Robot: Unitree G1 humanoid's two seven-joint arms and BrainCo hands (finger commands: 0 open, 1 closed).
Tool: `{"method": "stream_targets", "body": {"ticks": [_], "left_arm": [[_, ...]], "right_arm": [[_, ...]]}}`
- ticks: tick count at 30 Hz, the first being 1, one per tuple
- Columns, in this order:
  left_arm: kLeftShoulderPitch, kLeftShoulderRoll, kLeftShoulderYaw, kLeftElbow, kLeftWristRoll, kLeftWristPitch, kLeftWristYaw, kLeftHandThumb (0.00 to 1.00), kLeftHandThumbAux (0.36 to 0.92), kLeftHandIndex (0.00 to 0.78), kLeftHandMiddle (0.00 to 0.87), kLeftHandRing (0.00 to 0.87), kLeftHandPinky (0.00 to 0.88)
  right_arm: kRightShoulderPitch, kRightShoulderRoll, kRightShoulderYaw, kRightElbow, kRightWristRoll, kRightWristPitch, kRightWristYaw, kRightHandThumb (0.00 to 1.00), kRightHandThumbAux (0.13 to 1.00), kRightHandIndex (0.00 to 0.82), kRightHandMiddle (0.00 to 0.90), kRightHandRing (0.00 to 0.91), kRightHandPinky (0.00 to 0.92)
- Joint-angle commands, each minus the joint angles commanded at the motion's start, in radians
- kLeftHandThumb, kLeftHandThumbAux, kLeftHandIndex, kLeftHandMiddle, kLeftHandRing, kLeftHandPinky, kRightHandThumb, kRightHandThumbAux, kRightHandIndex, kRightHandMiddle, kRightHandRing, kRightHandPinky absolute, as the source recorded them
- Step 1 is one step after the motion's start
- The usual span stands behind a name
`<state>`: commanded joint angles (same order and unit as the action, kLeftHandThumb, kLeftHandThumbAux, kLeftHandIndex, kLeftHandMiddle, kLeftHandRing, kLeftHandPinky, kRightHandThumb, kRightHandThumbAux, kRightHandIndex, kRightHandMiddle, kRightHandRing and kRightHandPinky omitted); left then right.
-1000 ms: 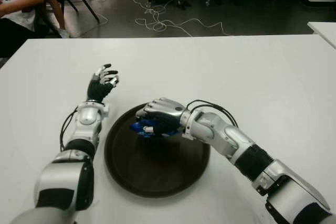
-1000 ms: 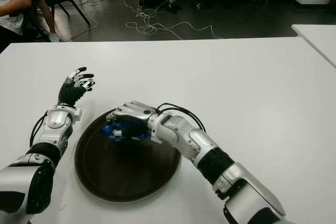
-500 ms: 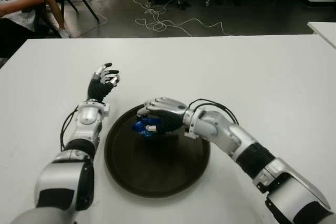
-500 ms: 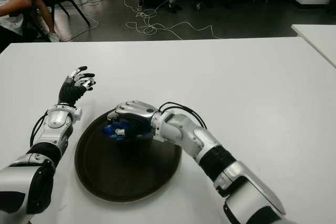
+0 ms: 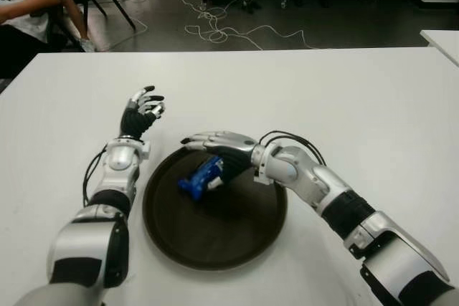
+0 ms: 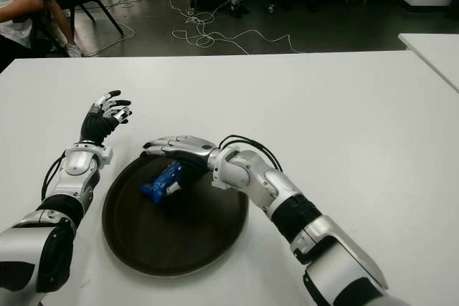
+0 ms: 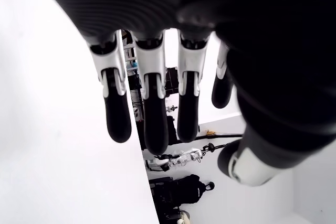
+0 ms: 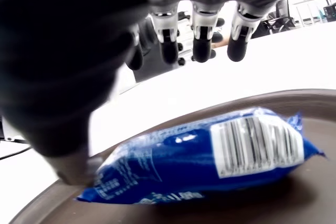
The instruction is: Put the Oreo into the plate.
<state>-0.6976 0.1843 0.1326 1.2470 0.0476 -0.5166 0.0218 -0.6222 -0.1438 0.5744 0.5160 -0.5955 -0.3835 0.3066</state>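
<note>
Oreo pack lies in the plate, partly hidden under the spread-fingered, empty right hand.

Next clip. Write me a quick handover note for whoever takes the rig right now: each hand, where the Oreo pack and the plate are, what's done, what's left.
Right hand: fingers spread open above the pack, holding nothing.
Left hand: open, idle, showing over the white table to the left of the plate.
Blue Oreo pack: lying inside the round dark brown plate, near its far left part, barcode side up in the right wrist view.
Done: the pack is in the plate and released.
Left: only to draw the right arm clear, probably.
</note>
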Motion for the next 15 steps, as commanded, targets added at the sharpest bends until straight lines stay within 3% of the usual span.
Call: {"method": "stream_targets", "body": {"ticks": [12, 15], "left_arm": [[-0.003, 0.008, -0.002, 0.006, 0.004, 0.023, 0.001, 0.314, 0.725, 0.161, 0.286, 0.321, 0.335], [-0.004, 0.008, 0.002, 0.008, -0.001, 0.035, -0.003, 0.332, 0.721, 0.157, 0.278, 0.32, 0.346]], "right_arm": [[-0.026, -0.034, -0.028, 0.07, -0.009, -0.02, -0.052, 0.0, 0.589, 0.0, 0.0, 0.0, 0.0], [-0.033, -0.058, -0.043, 0.095, -0.01, -0.027, -0.071, 0.0, 0.586, 0.0, 0.0, 0.0, 0.0]]}}
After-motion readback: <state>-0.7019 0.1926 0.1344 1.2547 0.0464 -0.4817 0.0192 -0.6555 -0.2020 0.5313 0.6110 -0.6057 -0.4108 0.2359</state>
